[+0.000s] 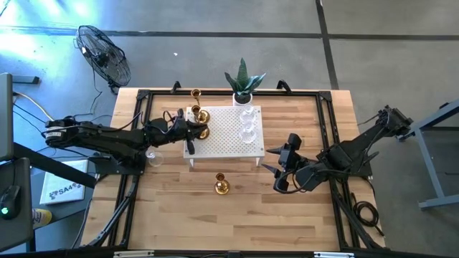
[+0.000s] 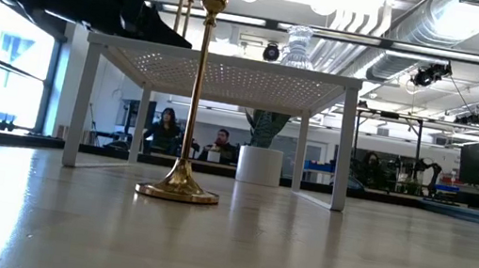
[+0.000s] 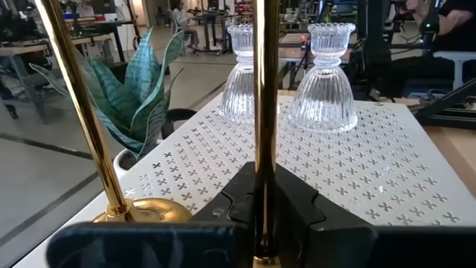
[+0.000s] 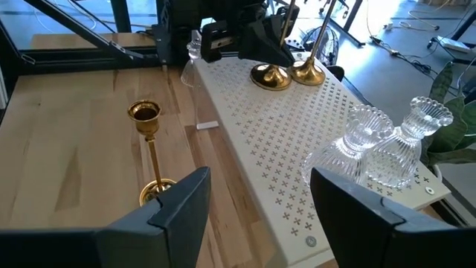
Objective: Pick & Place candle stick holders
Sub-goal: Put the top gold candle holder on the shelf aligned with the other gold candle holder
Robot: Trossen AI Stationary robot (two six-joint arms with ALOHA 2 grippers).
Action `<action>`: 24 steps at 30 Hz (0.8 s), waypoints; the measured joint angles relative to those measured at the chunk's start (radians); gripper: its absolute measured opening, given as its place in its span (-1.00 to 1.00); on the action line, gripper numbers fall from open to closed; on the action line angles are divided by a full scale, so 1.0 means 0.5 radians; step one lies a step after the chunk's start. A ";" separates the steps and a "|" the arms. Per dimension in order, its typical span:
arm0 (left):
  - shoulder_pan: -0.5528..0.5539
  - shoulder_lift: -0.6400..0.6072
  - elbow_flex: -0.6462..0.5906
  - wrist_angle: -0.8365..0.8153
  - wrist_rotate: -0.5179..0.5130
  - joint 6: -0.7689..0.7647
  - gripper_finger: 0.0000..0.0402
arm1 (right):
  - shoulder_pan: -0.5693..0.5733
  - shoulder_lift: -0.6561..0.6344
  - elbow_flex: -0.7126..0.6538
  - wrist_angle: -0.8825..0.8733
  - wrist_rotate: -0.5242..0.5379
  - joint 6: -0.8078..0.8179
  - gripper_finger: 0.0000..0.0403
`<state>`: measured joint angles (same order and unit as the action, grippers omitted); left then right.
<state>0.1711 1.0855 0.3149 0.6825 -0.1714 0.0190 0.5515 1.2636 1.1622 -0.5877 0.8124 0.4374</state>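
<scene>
On the left end of a white perforated stand (image 1: 226, 132) stand two gold candle stick holders on their round bases. My left gripper (image 1: 192, 130) reaches in level from the table's left and is shut on the stem of the nearer one (image 3: 265, 112). The other gold holder (image 3: 82, 112) stands beside it. Two clear glass holders (image 3: 242, 74) (image 3: 327, 74) rest on the stand's right end. A third gold holder (image 1: 221, 185) stands upright on the table in front of the stand. My right gripper (image 1: 276, 175) hovers open to its right, holding nothing. My left gripper pinches the gold holder's slim stem (image 3: 264, 175), low down near the base, between its two fingers. The fingers come in level from the table's left side and lie across the upright stem. The holder's base (image 4: 269, 77) sits on the stand.
A clear glass holder (image 1: 153, 156) stands on the table left of the stand, under my left arm. A green plant in a white pot (image 1: 244, 80) stands behind the stand's far edge. Bare wood lies along the table's near side.
</scene>
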 joint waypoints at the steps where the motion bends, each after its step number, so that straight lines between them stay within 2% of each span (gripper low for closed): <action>1: 0.000 0.000 0.000 0.003 0.001 -0.003 -0.85 | 0.001 0.000 0.000 0.000 0.000 0.000 0.12; 9: 0.000 -0.008 0.000 0.033 0.056 -0.151 -0.85 | 0.000 0.000 0.000 -0.001 0.000 -0.017 0.11; 17: -0.001 -0.016 0.001 0.043 0.075 -0.159 -0.84 | 0.001 0.000 0.000 -0.017 -0.016 0.013 0.11; 20: -0.002 -0.031 0.001 0.037 0.081 -0.154 -0.76 | 0.000 0.000 0.000 -0.016 -0.016 0.014 0.11; 24: -0.002 -0.031 0.001 0.041 0.093 -0.160 -0.54 | 0.000 0.000 0.000 -0.016 -0.016 0.014 0.11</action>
<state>0.1699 1.0702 0.3153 0.7030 -0.1249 -0.0610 0.5518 1.2636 1.1622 -0.5957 0.8043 0.4446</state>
